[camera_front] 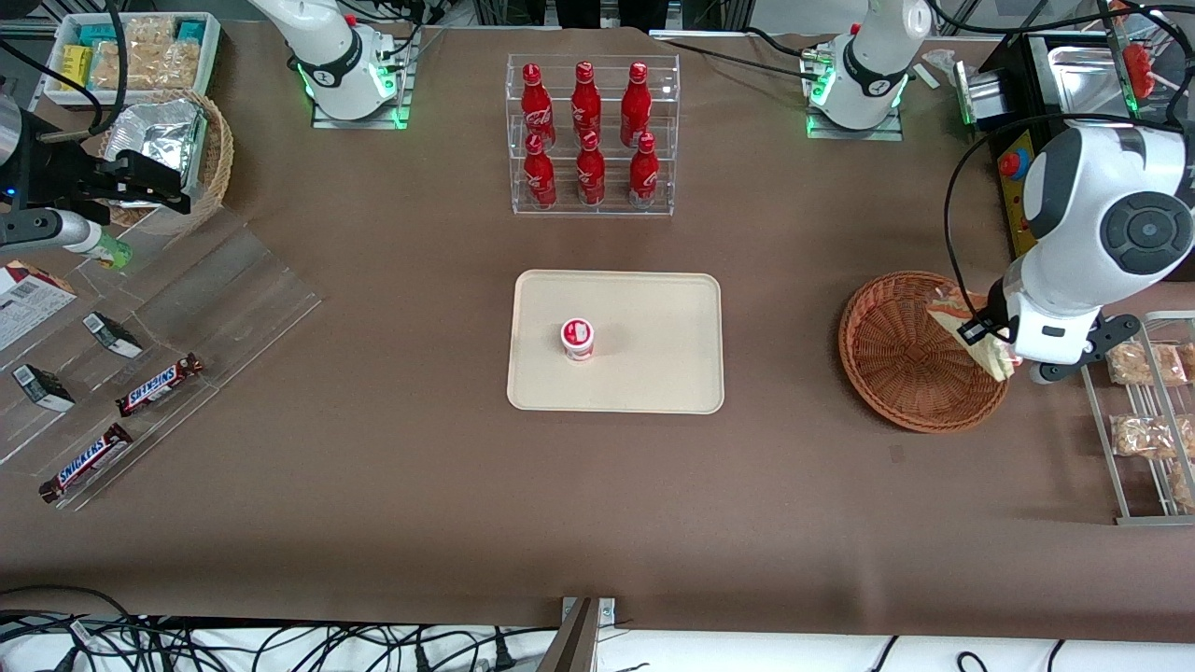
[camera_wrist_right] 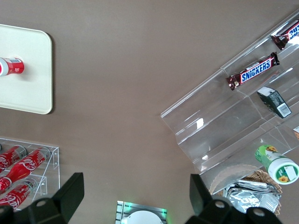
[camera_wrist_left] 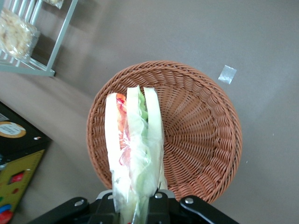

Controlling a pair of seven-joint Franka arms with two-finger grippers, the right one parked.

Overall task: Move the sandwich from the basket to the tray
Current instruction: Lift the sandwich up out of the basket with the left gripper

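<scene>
The sandwich [camera_front: 966, 327], a wrapped wedge with pale bread and green and red filling, hangs from the left arm's gripper [camera_front: 991, 343]. The gripper is shut on it, over the rim of the reddish-brown wicker basket [camera_front: 910, 355] on the side toward the working arm's end. In the left wrist view the sandwich [camera_wrist_left: 133, 144] stands out from the gripper [camera_wrist_left: 135, 205] above the basket [camera_wrist_left: 201, 135], which holds nothing else. The cream tray [camera_front: 653, 373] lies mid-table with a small red-and-white cup [camera_front: 578, 338] on it. The tray [camera_wrist_right: 28, 88] also shows in the right wrist view.
A clear rack of red bottles [camera_front: 590, 135] stands farther from the front camera than the tray. A wire rack with bagged snacks [camera_front: 1144, 420] and a black box [camera_front: 1018, 187] are beside the basket. A clear stand with Snickers bars [camera_front: 159, 385] is toward the parked arm's end.
</scene>
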